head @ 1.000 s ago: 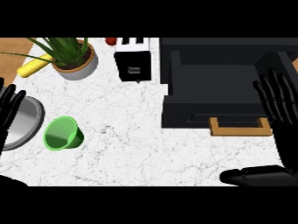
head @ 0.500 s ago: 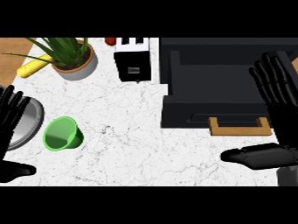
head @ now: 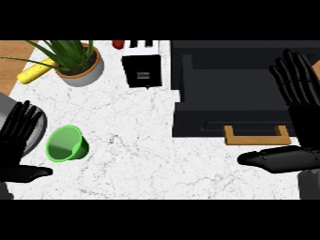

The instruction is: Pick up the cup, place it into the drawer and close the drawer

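Since the green cup (head: 66, 144) lies tipped on its side on the marble counter (head: 141, 145) just beside the open, empty left hand (head: 10, 145), approach low from that side and curl around its wall, keeping the open right hand (head: 302, 112) near the drawer (head: 242, 101) handle (head: 256, 136).

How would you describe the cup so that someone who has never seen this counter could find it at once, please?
Start at the white marbled counter and look to its left side, below the potted plant. The cup lies there on its side, just right of the robot's open left hand. It is the only bright green thing on the counter's top.
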Motion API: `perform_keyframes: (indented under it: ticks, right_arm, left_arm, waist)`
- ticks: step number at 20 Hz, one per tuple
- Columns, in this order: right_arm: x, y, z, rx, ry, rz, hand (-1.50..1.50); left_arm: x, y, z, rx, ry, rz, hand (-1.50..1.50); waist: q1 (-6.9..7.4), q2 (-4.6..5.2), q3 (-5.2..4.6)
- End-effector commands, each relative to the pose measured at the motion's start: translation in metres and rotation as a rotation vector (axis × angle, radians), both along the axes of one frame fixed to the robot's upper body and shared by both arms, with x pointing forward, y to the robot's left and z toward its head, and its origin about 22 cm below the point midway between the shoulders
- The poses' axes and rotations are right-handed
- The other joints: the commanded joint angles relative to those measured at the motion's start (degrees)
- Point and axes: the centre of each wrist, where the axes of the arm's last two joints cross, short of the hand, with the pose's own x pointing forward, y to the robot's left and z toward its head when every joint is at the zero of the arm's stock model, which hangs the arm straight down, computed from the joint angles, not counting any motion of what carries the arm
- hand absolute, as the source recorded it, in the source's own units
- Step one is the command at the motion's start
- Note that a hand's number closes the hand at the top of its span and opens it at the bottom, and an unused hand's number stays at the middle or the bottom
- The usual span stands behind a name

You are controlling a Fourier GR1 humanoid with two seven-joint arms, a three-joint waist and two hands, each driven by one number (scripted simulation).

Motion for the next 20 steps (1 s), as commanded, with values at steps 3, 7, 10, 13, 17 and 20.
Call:
perform_keyframes:
  ticks: [3,7,10,13,17,20]
  right_arm:
    - [0.011,0.000,0.003,-0.007,-0.001,0.017,-1.50]
    - [0.006,-0.015,0.006,0.000,-0.007,-0.002,-1.50]
    - [0.005,-0.013,0.015,-0.001,-0.010,0.002,-1.50]
    - [0.011,-0.009,0.018,0.008,-0.013,-0.003,-1.50]
    - [0.005,-0.005,0.007,0.005,0.005,0.022,-1.50]
    - [0.005,-0.017,0.023,0.003,-0.013,0.018,-1.50]
  left_arm:
    - [-0.004,0.021,-0.040,0.018,0.050,0.026,-1.50]
    - [-0.005,0.032,-0.068,0.019,0.090,0.039,-1.50]
    - [-0.020,0.035,-0.090,0.031,0.079,0.054,-1.50]
    - [0.006,0.027,-0.091,0.042,0.078,0.066,-1.50]
    - [-0.017,0.003,-0.123,0.024,0.091,0.064,-1.50]
    - [-0.026,0.021,-0.122,0.032,0.042,0.090,-1.50]
  waist:
    - [0.03,0.03,-0.01]
    - [-0.41,0.08,-0.04]
    - [-0.54,0.14,-0.08]
    - [-0.55,0.15,-0.08]
    - [-0.85,0.24,-0.12]
    - [-1.07,0.35,-0.18]
